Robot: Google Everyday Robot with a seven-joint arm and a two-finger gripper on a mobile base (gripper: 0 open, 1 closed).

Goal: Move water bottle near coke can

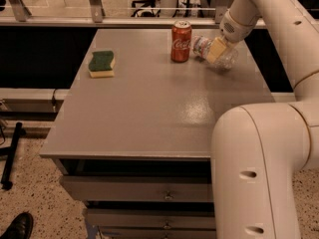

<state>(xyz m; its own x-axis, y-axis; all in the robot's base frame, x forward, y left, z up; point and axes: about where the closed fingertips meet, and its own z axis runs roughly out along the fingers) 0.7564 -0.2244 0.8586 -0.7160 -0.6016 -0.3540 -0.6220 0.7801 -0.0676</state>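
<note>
The coke can [181, 41], red with white script and a silver top, stands upright at the far middle of the grey table [149, 103]. The water bottle [227, 58], clear ribbed plastic, lies on its side on the table just right of the can, its near end a small gap from it. My gripper [216, 49] reaches down from the upper right and is opening at the bottle's middle; a tan finger pad [215, 49] lies across it. The bottle's cap and label are mostly hidden by the gripper.
A green-and-yellow sponge [102, 63] lies at the far left of the table. My white arm [264, 158] fills the right foreground. A metal railing [94, 4] runs behind the table. Drawers [139, 188] sit under the front edge. A shoe [17, 226] shows on the floor.
</note>
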